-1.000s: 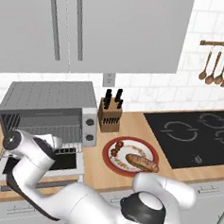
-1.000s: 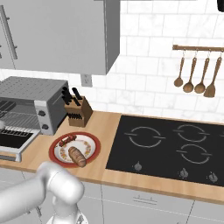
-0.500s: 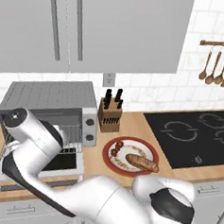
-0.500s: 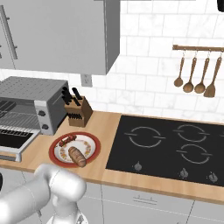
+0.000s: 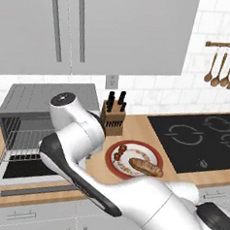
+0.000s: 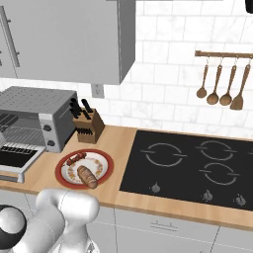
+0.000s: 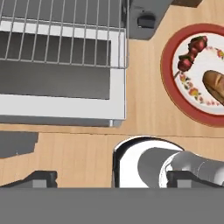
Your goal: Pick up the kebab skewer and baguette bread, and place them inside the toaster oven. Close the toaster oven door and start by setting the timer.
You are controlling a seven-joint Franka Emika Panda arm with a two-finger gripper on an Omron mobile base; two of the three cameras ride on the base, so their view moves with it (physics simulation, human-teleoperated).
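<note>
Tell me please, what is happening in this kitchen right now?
A white robot arm is working at the counter beside the toaster oven. The oven door is folded down open, and the wire rack inside looks bare. The kebab skewer and the baguette lie on the red-rimmed plate. The gripper is open, holds nothing, and hovers over the counter near the door.

Toaster oven (image 5: 48,127) right side behind arm; baguette bread (image 7: 215,84) cut by edge
</note>
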